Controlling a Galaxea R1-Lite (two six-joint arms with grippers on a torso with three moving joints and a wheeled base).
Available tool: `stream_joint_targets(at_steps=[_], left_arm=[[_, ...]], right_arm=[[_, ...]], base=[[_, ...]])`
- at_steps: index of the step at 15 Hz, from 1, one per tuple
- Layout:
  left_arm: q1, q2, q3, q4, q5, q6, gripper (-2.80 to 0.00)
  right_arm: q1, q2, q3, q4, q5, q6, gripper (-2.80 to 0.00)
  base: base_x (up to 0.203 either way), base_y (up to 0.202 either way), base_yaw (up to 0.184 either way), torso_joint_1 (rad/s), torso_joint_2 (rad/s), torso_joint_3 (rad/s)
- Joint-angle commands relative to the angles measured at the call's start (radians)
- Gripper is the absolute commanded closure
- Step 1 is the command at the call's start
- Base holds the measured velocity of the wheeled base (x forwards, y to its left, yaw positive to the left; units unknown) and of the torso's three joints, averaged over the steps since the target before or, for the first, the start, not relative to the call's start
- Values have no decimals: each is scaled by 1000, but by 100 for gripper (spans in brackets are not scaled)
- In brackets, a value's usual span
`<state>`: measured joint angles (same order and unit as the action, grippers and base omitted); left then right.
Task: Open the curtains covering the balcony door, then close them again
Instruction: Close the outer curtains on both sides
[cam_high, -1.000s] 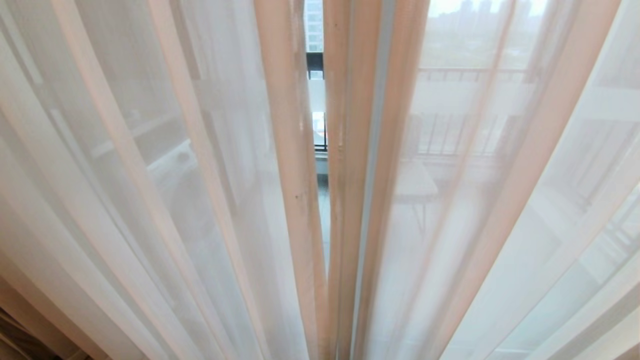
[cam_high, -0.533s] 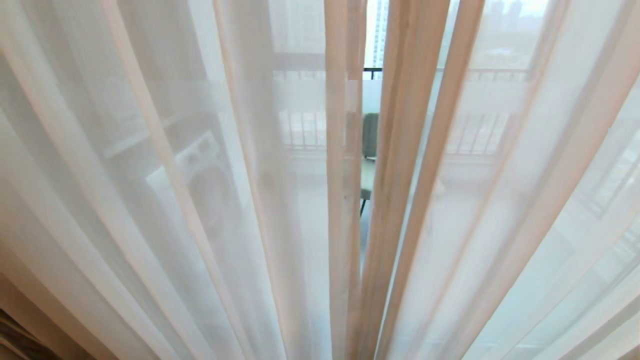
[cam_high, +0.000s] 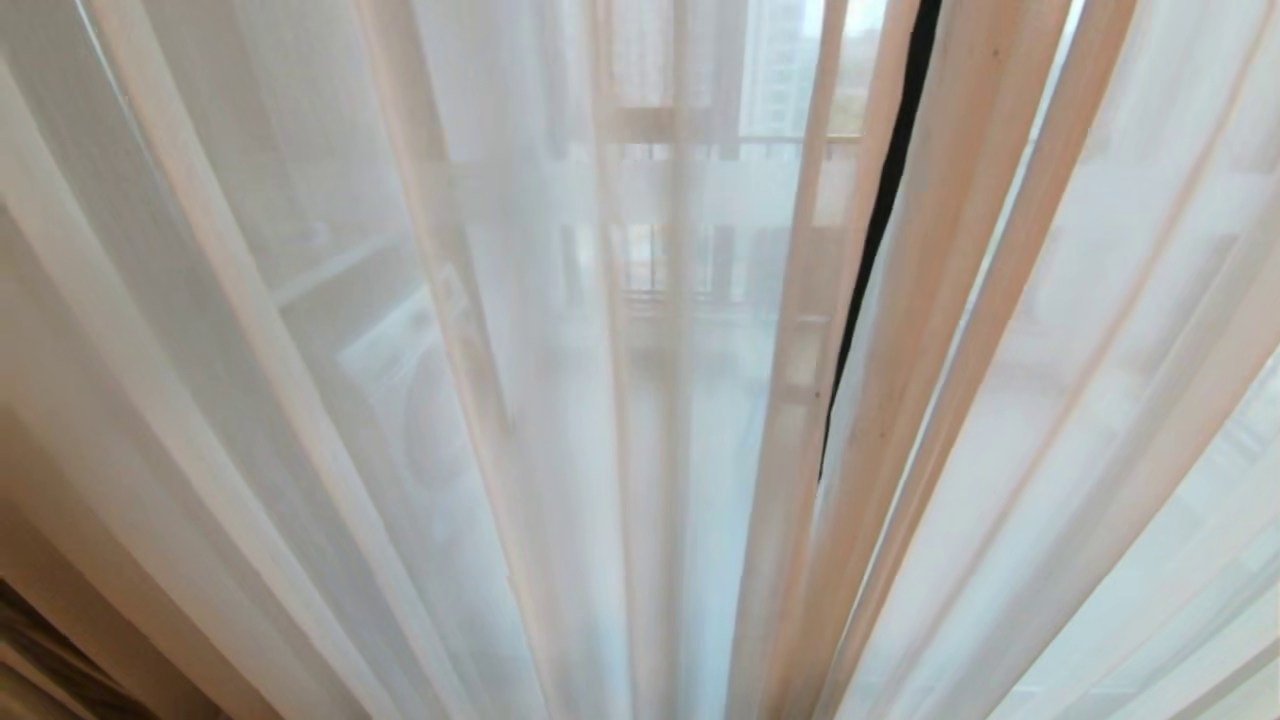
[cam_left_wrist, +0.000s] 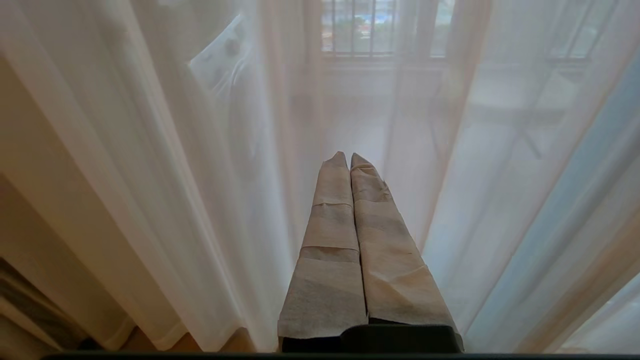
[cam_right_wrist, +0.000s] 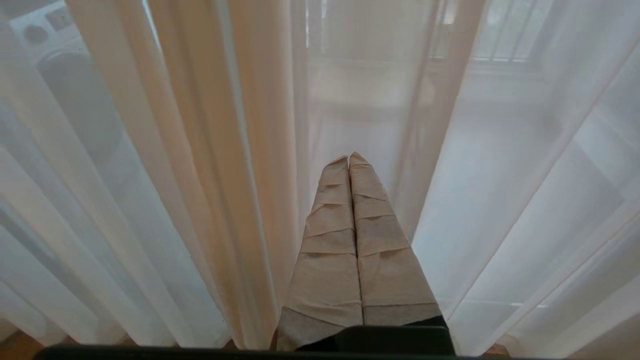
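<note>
The curtains (cam_high: 560, 380) fill the head view as thin white sheers in long folds, drawn across. A narrow slit between two sheer panels right of centre shows a dark strip of the balcony door (cam_high: 893, 210) frame. Neither arm shows in the head view. In the left wrist view my left gripper (cam_left_wrist: 348, 156) is shut, its tape-wrapped fingers (cam_left_wrist: 330, 220) pressed together and pointing at the sheers (cam_left_wrist: 165, 175), with nothing between them. My right gripper (cam_right_wrist: 348, 157) is likewise shut and empty, beside a denser cream fold (cam_right_wrist: 200, 150). I cannot tell whether either tip touches the fabric.
Through the sheers a white washing machine (cam_high: 400, 390) stands on the balcony at the left, and a railing (cam_high: 680, 260) runs across the back. A heavier beige drape (cam_high: 60, 600) hangs at the lower left. The curtain hems end just above a wooden floor (cam_left_wrist: 190, 345).
The sheers have shifted: the slit between the sheer panels has slid from the centre to the right. That is curtain motion.
</note>
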<state>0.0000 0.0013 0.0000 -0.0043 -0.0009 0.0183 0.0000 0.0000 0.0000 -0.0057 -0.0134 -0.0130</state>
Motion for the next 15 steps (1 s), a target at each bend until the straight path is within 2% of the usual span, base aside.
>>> stream_joint_targets(at_steps=[1, 15], left_arm=[[0, -1, -1, 0, -1, 0, 0], [0, -1, 0, 0, -1, 0, 0]], right_arm=[[0, 0, 0, 0, 0, -1, 0], [0, 0, 0, 0, 0, 1, 0]], base=[[0, 192, -17, 2, 2, 5], [0, 190, -7, 2, 3, 2]])
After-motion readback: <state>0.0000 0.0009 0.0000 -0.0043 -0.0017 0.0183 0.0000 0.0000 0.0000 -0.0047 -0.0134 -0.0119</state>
